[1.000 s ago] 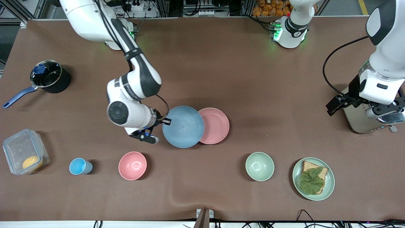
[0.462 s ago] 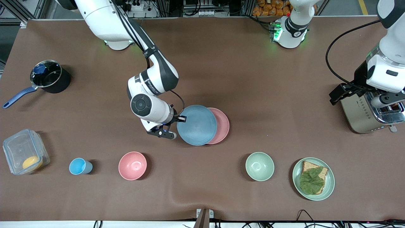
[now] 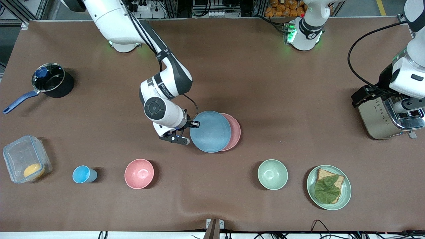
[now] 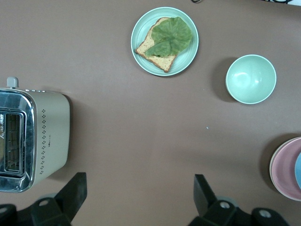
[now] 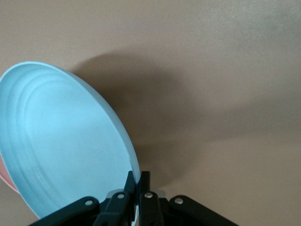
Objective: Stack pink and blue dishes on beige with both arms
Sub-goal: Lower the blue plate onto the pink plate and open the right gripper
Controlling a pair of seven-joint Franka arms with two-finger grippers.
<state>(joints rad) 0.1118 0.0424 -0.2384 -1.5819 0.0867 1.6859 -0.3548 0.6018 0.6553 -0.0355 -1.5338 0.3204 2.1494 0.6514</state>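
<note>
Right gripper (image 3: 193, 125) pinches the blue plate (image 3: 210, 131) by its rim, almost centred over the pink plate (image 3: 235, 130); left gripper (image 4: 138, 200) waits open above the toaster (image 3: 382, 116).

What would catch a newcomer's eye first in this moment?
The right gripper pinches the rim of the blue plate and holds it over the pink plate, covering most of it, mid-table. The left gripper hangs open beside the toaster at the left arm's end. A beige plate's rim shows under the pink plate.
</note>
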